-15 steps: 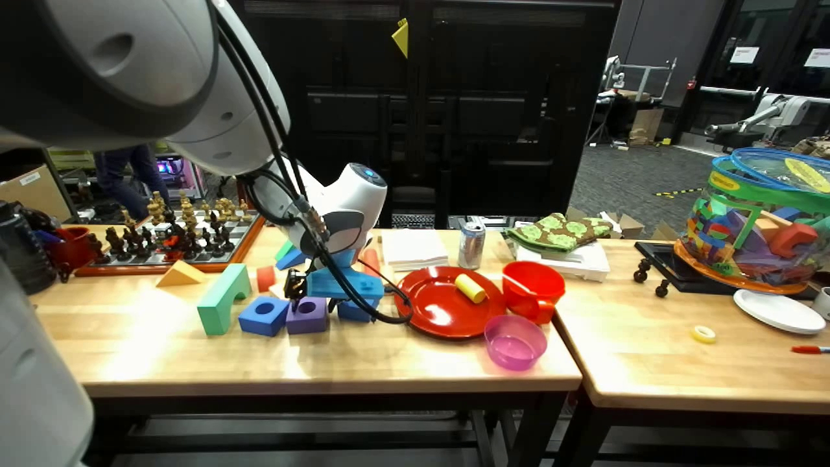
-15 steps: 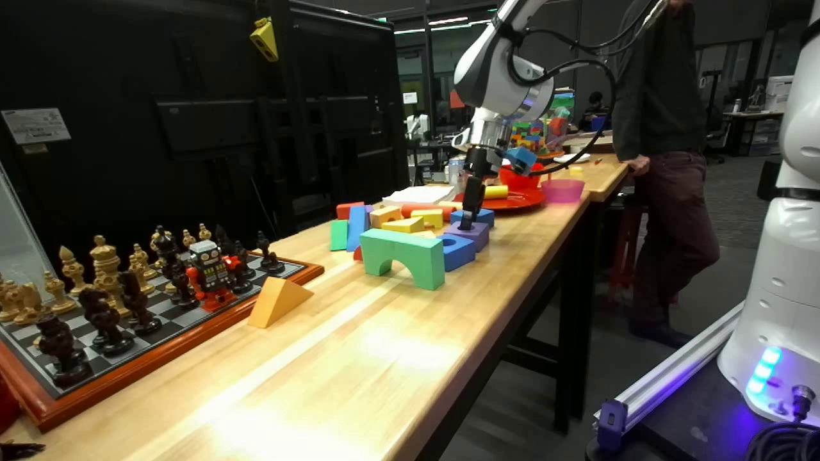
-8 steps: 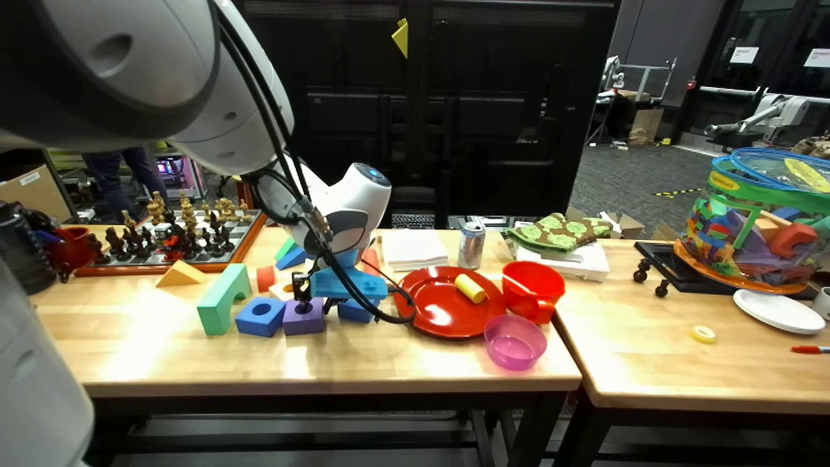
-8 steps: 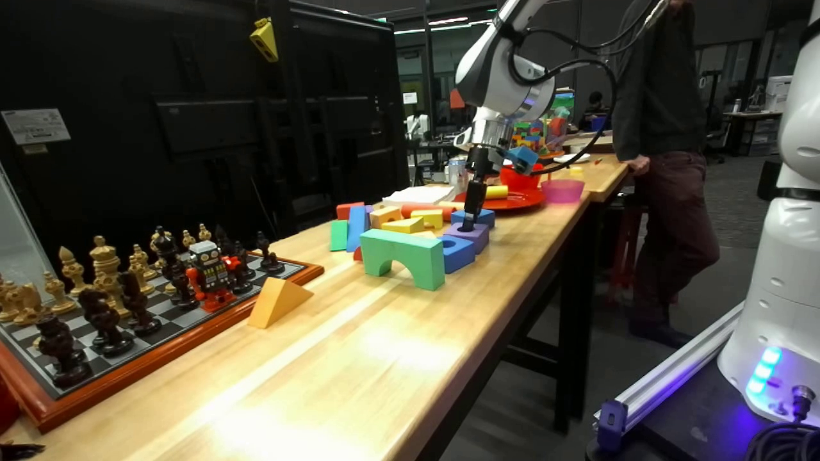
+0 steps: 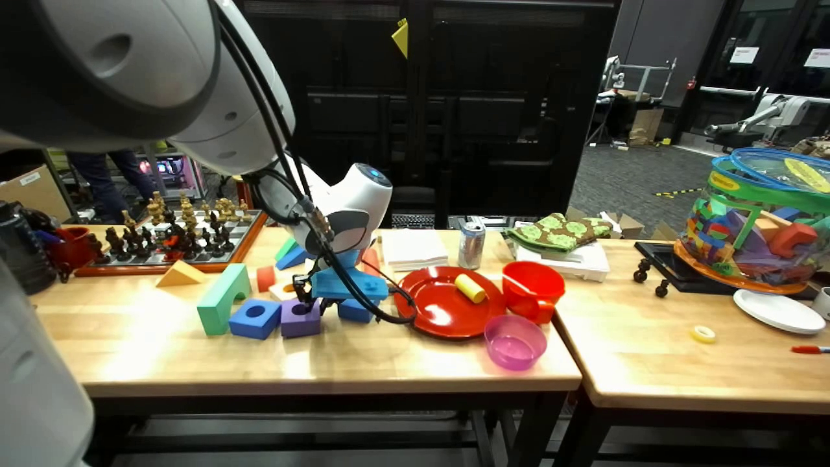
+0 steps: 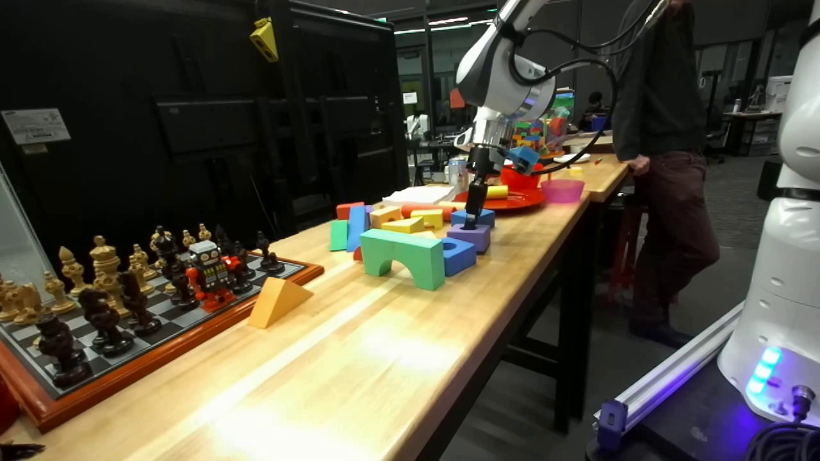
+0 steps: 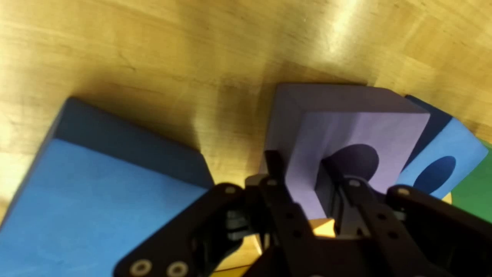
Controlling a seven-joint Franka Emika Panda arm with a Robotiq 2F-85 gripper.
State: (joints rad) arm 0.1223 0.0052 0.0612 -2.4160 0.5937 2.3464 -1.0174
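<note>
The purple block [image 7: 388, 132], flanked by two blue blocks [image 7: 103, 211], is clamped by the gripper [image 7: 301, 167] (one finger [image 7: 357, 192] at its hole [image 7: 361, 156]).

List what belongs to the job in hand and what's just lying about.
Job in hand:
black pincer
purple square block with round hole, gripped by one wall

Seemingly lying about, among others:
green arch-shaped block
round glossy red plate
yellow cylindrical block
translucent pink bowl
silver metal can

The arm [image 6: 492, 82] slopes down, its pincer [image 7: 301, 169] clamped.
</note>
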